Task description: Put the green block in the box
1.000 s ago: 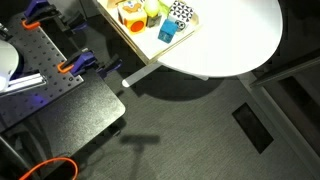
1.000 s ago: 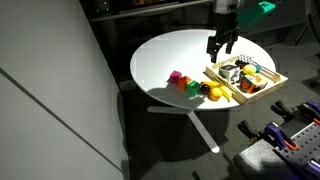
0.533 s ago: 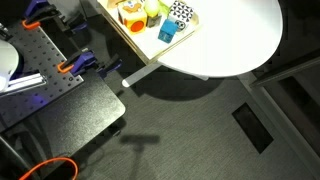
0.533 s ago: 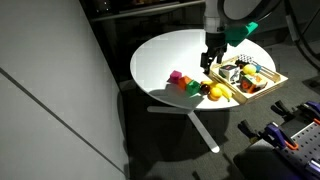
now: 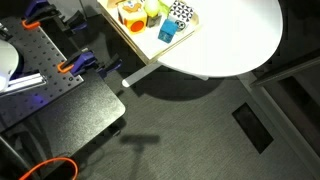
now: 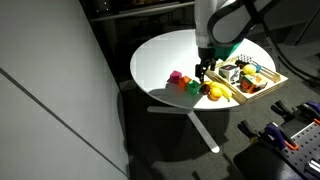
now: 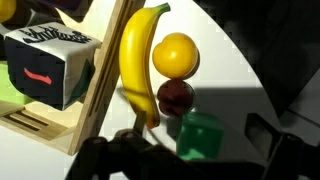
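Observation:
The green block (image 7: 202,136) lies on the white table outside the box, beside a dark red ball (image 7: 175,97). In an exterior view it (image 6: 192,87) sits to the left of the box (image 6: 262,93). The box is a pale-wood tray full of toys, and its rim shows in the wrist view (image 7: 85,100). My gripper (image 6: 203,70) hangs low over the toys by the box's left corner. In the wrist view its open fingers (image 7: 198,142) stand on either side of the green block, not closed on it.
A banana (image 7: 135,60) and an orange ball (image 7: 175,55) lie by the box rim, and a checkered cube (image 7: 50,65) sits inside. The box (image 5: 135,42) also holds a blue cube (image 5: 167,32) and a yellow-green object (image 5: 152,10). A magenta toy (image 6: 175,77) lies near the block.
My gripper has come down and moved left, from higher up near the box's left corner to just over the toys outside the box. The objects have not moved.

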`<state>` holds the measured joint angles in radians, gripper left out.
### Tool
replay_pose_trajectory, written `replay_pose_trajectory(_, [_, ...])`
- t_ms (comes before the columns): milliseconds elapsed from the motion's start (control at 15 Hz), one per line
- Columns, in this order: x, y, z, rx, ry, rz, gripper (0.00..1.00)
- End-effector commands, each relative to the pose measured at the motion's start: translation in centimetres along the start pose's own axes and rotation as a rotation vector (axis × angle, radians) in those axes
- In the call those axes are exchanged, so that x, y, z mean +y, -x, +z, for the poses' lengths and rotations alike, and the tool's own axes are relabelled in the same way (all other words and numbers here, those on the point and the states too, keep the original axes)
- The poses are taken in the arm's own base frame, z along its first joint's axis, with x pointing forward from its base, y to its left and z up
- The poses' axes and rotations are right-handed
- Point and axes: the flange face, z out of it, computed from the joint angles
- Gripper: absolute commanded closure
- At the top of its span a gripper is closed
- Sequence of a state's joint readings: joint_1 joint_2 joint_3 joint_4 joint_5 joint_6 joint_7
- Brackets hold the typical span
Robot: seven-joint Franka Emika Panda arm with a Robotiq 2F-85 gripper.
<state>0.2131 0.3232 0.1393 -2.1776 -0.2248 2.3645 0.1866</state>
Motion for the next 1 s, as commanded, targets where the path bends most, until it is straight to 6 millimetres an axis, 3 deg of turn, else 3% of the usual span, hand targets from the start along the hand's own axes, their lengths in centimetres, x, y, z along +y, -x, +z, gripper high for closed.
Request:
replay_pose_trajectory(0, [-0.3, -2.4, 1.1, 0.013, 0.017, 0.036, 0.00])
replay_pose_trajectory(933, [-2.4, -6.2, 4.8, 0.012, 0.002, 0.174, 0.00])
